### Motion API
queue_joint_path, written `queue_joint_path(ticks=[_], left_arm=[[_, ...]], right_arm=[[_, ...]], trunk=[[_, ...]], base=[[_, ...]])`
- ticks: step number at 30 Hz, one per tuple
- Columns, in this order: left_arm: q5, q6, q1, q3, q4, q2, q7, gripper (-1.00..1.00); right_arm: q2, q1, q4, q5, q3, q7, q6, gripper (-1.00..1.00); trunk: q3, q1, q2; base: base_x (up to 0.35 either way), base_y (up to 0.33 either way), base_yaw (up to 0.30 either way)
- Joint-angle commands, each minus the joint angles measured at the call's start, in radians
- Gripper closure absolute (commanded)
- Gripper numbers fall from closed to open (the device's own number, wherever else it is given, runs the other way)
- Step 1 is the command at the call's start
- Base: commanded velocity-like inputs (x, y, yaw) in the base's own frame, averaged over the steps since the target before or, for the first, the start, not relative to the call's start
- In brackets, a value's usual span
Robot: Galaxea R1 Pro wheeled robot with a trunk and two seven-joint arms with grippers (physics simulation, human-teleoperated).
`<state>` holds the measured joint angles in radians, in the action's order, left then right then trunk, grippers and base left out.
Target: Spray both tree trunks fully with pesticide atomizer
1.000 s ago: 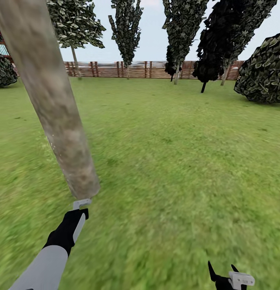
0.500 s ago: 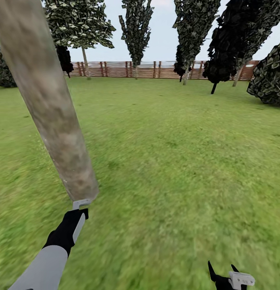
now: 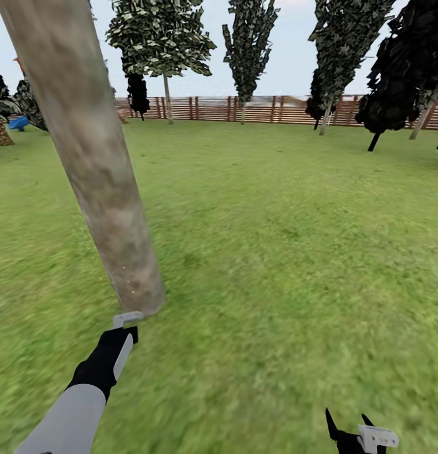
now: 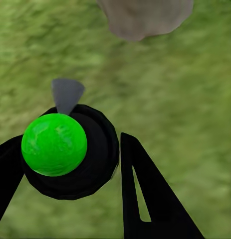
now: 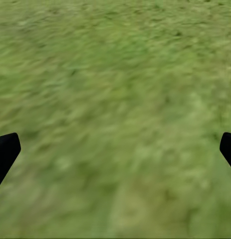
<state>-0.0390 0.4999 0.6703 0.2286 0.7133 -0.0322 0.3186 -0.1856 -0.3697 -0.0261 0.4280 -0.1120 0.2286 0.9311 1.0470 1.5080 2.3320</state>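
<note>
**Left hand with bottle at the foot of a tree trunk**

Lawn [image 3: 294, 252] fills most of the head view, running back to a brown slatted fence [image 3: 263, 108]. One thick, pale mottled tree trunk [image 3: 96, 157] leans across the left of that view, its base meeting the grass just ahead of the left arm. Several leafy trees stand along the fence, one of them [image 3: 162, 38] with a thin pale stem; the darkest [image 3: 408, 69] is at the far right.

The left hand [image 4: 70, 159] is clenched on a black bottle [image 4: 90, 154]; one finger [image 4: 145, 194] presses against the bottle's side. A glossy green ball [image 4: 54, 144] sits on top of the bottle, with a grey nozzle tip [image 4: 67, 94] beyond it, and the trunk base lies beyond that over grass.

The right hand [image 5: 115, 149] hangs released over bare grass, its two black fingertips [image 5: 5, 149] set wide apart, grasping nothing.
</note>
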Motion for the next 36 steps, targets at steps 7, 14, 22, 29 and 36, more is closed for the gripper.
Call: queue_joint_path(ticks=[7,14,22,29,36], left_arm=[[-0.001,0.0,0.0,-0.001,-0.001,0.0,0.001,1.0],[-0.004,0.014,0.007,-0.077,-0.002,-0.008,-0.037,1.0],[-0.002,0.111,0.069,-0.107,-0.001,0.009,-0.069,1.0],[-0.013,0.121,0.06,-0.109,0.006,0.107,-0.23,1.0],[-0.024,0.183,0.07,-0.153,0.02,0.03,-0.226,1.0]], right_arm=[[0.0,0.0,0.0,0.0,0.0,0.0,0.0,-1.0],[0.001,0.0,0.0,-0.001,0.0,0.001,0.0,-1.0],[0.001,0.0,0.0,-0.001,0.0,0.001,0.0,-1.0],[0.001,0.0,0.0,-0.002,0.0,0.0,0.0,-1.0],[0.001,0.0,0.0,-0.002,0.0,0.0,0.0,-1.0]], trunk=[[0.0,0.0,0.0],[0.0,0.0,0.0],[0.0,0.0,0.0],[0.0,0.0,0.0],[0.0,0.0,0.0]], base=[[0.098,-0.204,0.266],[0.002,-0.01,0.03],[0.0,0.0,0.0],[0.0,0.0,0.0],[-0.16,0.0,0.0]])
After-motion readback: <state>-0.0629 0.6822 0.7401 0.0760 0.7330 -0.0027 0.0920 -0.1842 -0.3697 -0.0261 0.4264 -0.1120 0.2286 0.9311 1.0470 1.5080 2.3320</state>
